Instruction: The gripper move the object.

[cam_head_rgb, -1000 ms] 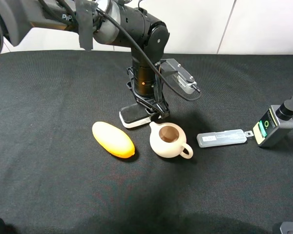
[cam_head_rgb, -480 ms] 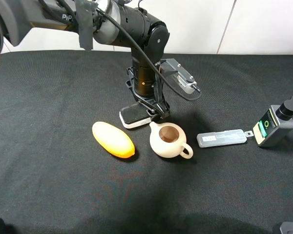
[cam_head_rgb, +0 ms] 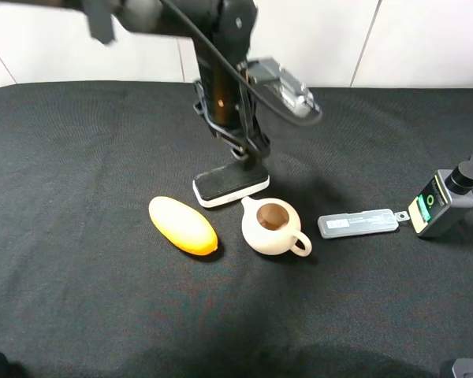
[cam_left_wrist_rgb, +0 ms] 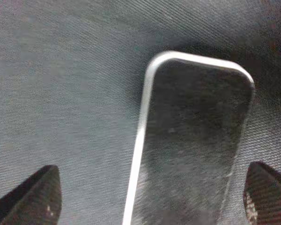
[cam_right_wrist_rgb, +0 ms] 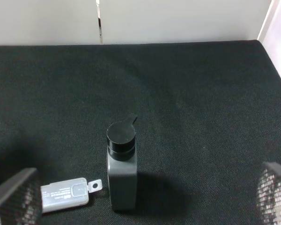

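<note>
The object, a flat block with a black top over a white base (cam_head_rgb: 230, 189), lies on the black cloth behind the orange oval and the teapot. My left gripper (cam_head_rgb: 249, 151) hangs a little above its far right end, open and apart from it. In the left wrist view the block (cam_left_wrist_rgb: 192, 140) lies between and beyond the two spread fingertips (cam_left_wrist_rgb: 33, 199). My right gripper (cam_right_wrist_rgb: 145, 199) is open and empty, far from the block, facing the grey bottle.
An orange oval (cam_head_rgb: 182, 225) and a cream teapot (cam_head_rgb: 273, 227) lie just in front of the block. A clear grey flat case (cam_head_rgb: 358, 224) and a grey bottle with a black cap (cam_head_rgb: 441, 201) lie at the right. The white wall runs along the back edge.
My left gripper has let go of the block and risen above it, drawing back a little. The block stays flat on the cloth. Everything else is unmoved.
</note>
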Available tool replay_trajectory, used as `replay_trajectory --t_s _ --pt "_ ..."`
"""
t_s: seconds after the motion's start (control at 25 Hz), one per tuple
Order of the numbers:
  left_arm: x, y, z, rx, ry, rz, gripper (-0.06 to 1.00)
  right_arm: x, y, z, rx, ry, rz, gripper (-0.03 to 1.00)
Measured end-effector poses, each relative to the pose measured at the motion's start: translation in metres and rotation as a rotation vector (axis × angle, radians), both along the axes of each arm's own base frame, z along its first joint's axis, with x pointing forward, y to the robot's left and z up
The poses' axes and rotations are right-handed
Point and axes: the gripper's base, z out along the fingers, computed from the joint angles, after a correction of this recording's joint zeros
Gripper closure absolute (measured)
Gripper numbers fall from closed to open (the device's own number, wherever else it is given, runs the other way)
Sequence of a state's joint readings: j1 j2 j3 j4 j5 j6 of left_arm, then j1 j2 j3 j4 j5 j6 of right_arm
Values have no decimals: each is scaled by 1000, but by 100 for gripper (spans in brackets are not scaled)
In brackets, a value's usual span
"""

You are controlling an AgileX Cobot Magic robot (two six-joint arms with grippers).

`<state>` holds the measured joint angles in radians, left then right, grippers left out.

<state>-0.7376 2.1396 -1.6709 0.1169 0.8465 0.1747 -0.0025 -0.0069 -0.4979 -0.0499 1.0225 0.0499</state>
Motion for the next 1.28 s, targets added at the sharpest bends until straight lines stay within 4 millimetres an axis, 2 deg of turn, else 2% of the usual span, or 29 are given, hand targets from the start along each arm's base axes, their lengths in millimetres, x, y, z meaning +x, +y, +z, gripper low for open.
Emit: replay_trajectory --t_s 0.24,0.32,0.44,0.64,0.88,1.08,1.28 --pt "4 28 62 -84 -100 55 13 0 0 0 0 0 0 27" --pt "-1 40 81 -110 -135 70 13 0 0 0 0 0 0 27" --pt "-20 63 103 -160 -195 82 13 0 0 0 0 0 0 27" --pt "-54 118 112 -210 -239 193 13 0 0 0 0 0 0 27" --pt "-110 186 116 -240 -272 355 13 0 0 0 0 0 0 27" --pt "-156 229 114 -276 -330 473 13 0 0 0 0 0 0 27" --pt "-204 259 121 -358 -462 563 13 0 0 0 0 0 0 27"
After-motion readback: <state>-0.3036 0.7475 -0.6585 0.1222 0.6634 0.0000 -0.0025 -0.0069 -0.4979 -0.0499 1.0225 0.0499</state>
